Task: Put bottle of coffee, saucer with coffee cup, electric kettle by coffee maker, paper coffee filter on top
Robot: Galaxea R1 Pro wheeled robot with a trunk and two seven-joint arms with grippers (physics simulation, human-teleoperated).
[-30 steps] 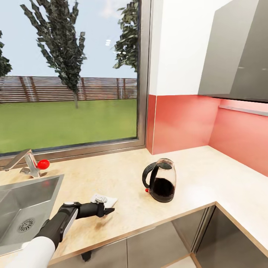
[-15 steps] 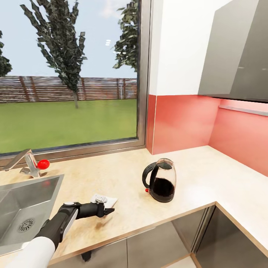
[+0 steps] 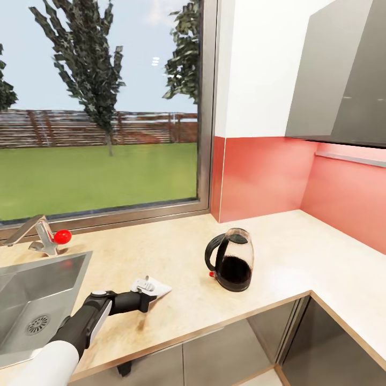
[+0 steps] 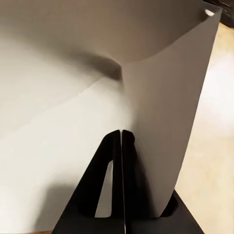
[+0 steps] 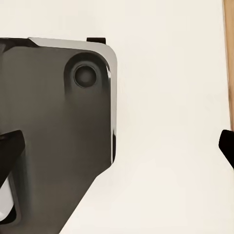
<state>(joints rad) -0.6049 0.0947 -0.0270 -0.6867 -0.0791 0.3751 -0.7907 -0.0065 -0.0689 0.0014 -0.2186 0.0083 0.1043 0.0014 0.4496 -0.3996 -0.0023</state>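
The light-wood bench carries a steel sink; well to the sink's right stands the electric kettle. Between them, the left end effector pinches the white paper coffee filter, fingers pressed together on it.

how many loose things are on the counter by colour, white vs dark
white: 1, the paper coffee filter, pinched in the left pincer
dark: 1, the electric kettle, standing apart from it on the countertop
total: 2
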